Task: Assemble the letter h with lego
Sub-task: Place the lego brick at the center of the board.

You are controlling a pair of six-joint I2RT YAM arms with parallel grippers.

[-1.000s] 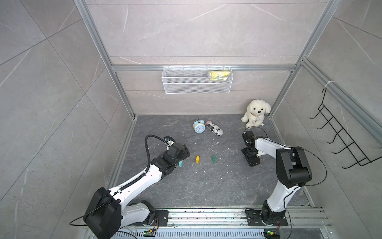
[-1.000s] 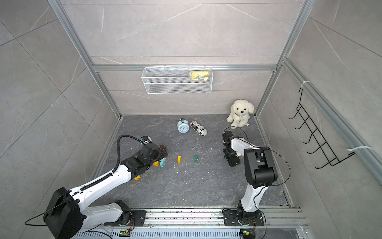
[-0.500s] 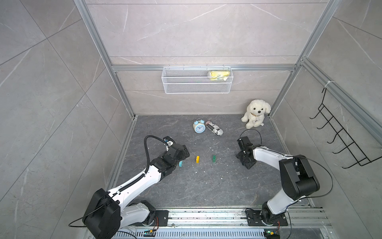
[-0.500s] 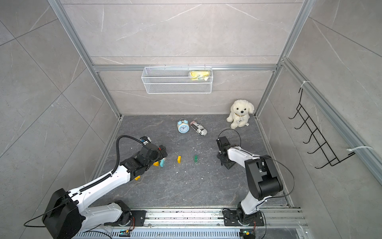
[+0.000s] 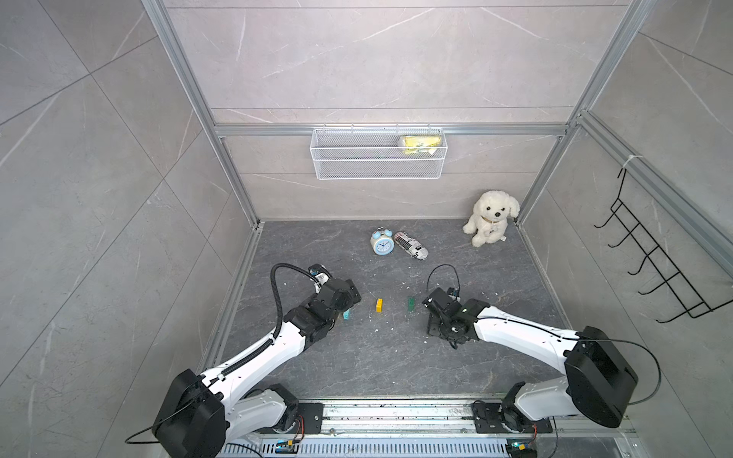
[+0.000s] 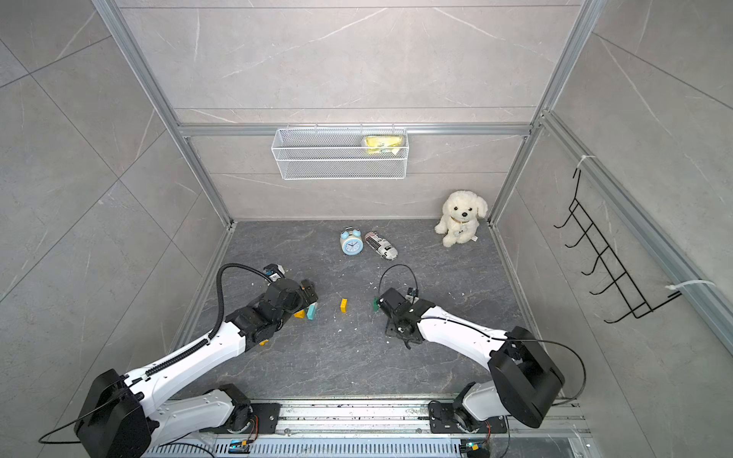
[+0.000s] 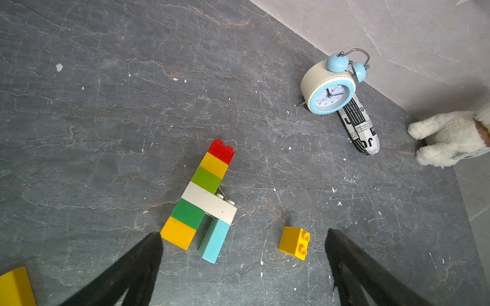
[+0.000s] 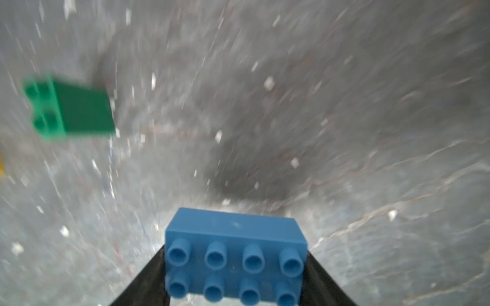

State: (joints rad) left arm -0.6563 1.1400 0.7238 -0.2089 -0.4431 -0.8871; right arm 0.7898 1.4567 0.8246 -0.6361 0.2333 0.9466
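A dark grey stone-patterned surface (image 5: 357, 365) is enclosed by pale tiled walls. A white wire-mesh basket (image 5: 377, 170) is hung on the back wall, and a crumpled yellow packet (image 5: 420, 142) is seen lying in its right end. A black wire hook rack (image 5: 656, 257) is fixed to the right wall. A white plush dog (image 5: 491, 217) is seated in the far right corner. Near the back wall a cream and light-blue twin-bell alarm clock (image 5: 382, 242) is stood just beside a newspaper-print fabric roll (image 5: 411, 246).

On the left part of the surface a flat multicoloured plastic lego assembly (image 7: 206, 196) is laid. Red, yellow, light green, white, green and yellow bricks are joined in one column. A light blue brick is attached under the free end of the long white brick. The left fingers (image 7: 138, 265) are spread wide with nothing held. In the left wrist view the foot of the assembly and a small loose yellow two-stud brick (image 7: 293, 242) are framed between them. Another yellow brick (image 7: 13, 288) is cut off at the edge of that view.

A blue eight-stud plastic brick (image 8: 236, 230) is clamped between the right fingers (image 8: 148, 283), studs towards the wrist camera, in a motion-blurred view. A loose green plastic brick (image 5: 411, 304) is seen lying just beside the right arm's tip in both top views.
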